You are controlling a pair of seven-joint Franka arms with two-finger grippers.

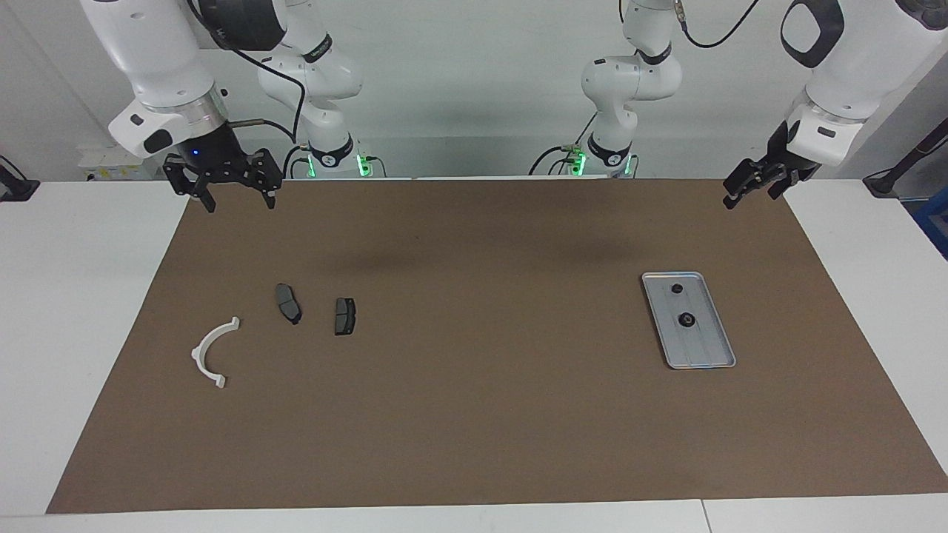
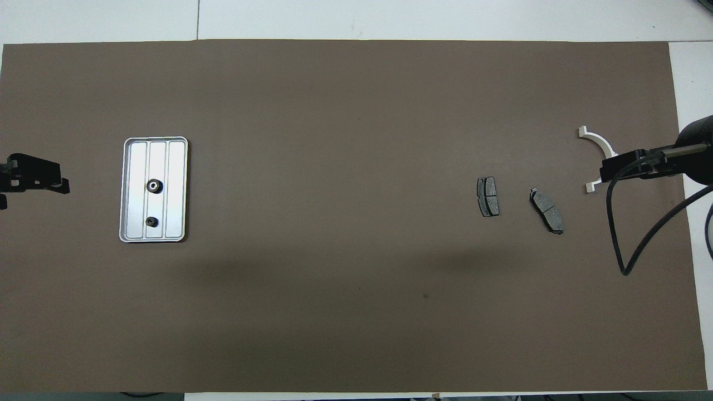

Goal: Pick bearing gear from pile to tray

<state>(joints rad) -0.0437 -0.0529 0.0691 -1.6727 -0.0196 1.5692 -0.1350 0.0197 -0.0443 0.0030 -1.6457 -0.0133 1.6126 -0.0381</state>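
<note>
Both grippers spread, empty, raised over the mat's left and right sides.
Left gripper (image 1: 743, 194), right gripper (image 1: 235, 194): two gears (image 1: 686, 320) already in tray (image 1: 717, 360) toward left arm's end; pile (image 1: 289, 303) holds only pads and bracket (image 1: 209, 354). Verify, then park.

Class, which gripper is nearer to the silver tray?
Left. The left gripper hangs at the tray's end of the mat; the right gripper hangs at the other end.

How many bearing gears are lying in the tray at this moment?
2. Both lie on the tray, along its middle strip: the larger gear sits farther from the robots, the smaller gear nearer to them. None shows among the brake pads and bracket.
</note>
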